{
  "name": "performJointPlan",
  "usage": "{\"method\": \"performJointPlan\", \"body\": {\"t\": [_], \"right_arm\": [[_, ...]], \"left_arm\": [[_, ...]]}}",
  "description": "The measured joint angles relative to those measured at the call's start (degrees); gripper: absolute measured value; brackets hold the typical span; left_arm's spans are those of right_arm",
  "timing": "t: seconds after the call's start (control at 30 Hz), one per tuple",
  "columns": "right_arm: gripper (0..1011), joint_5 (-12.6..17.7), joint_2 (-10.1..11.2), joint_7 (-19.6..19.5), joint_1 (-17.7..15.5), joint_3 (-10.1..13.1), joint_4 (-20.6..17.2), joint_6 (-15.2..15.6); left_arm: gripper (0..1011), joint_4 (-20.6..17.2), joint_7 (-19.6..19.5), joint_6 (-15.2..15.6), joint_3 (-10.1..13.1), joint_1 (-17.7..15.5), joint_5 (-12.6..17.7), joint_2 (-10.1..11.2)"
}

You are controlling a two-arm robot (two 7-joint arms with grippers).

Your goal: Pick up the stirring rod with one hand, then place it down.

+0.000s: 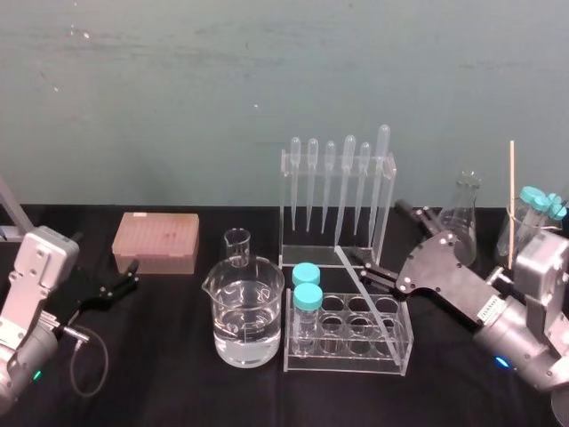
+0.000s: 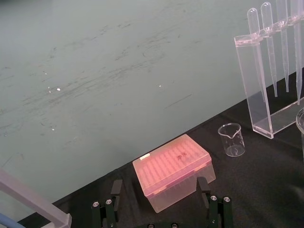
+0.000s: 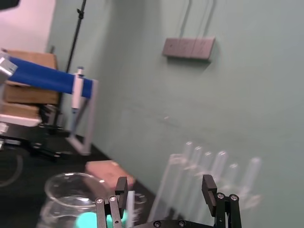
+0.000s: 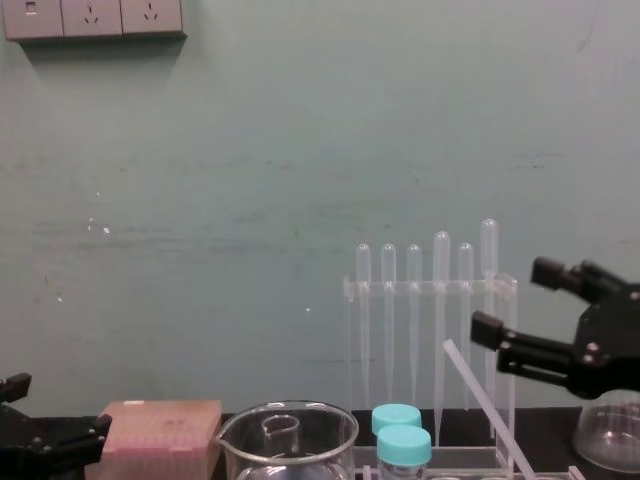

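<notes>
The stirring rod (image 1: 364, 291), thin and translucent white, leans at a slant with its lower end in the clear test-tube rack (image 1: 391, 356) and its upper end near the pipette stand. In the chest view the stirring rod (image 4: 482, 397) rises up to the left, just under my right gripper (image 4: 507, 298). My right gripper (image 1: 380, 236) hovers open just right of the rod's upper part, nothing between its fingers (image 3: 121, 187). My left gripper (image 1: 120, 283) rests low at the far left, open and empty, facing the pink box.
A large beaker (image 1: 247, 316) of water and a small beaker (image 1: 236, 246) stand left of the rack. Two blue-capped tubes (image 1: 307, 286) sit in the rack. Behind are the pipette stand (image 1: 338, 191), a pink tip box (image 1: 156, 242), a flask (image 1: 462, 218) and a wooden stick (image 1: 511, 196).
</notes>
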Motion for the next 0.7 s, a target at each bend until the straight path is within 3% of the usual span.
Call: {"method": "performJointPlan", "body": {"t": [0.03, 0.17, 0.2, 0.27, 0.5, 0.7], "right_arm": [[1003, 2.52, -0.31, 2.35, 0.61, -0.24, 0.68, 1.94], [1003, 6.58, -0.93, 5.99, 1.65, -0.44, 1.92, 5.84], [1003, 8.78, -1.31, 8.19, 2.37, -0.59, 2.71, 8.60], [1003, 9.44, -1.43, 8.97, 2.62, -0.64, 3.00, 9.46], [1003, 13.38, -2.39, 14.33, 4.86, -1.21, 5.24, 17.53], [1003, 14.05, -2.90, 14.70, 5.73, -1.31, 6.18, 23.02]], "left_arm": [[1000, 0.00, 0.00, 0.00, 0.00, 0.00, 0.00, 0.00], [1000, 0.00, 0.00, 0.00, 0.00, 0.00, 0.00, 0.00], [1000, 0.00, 0.00, 0.00, 0.00, 0.00, 0.00, 0.00], [1000, 0.00, 0.00, 0.00, 0.00, 0.00, 0.00, 0.00], [1000, 0.00, 0.00, 0.00, 0.00, 0.00, 0.00, 0.00], [1000, 0.00, 0.00, 0.00, 0.00, 0.00, 0.00, 0.00]]}}
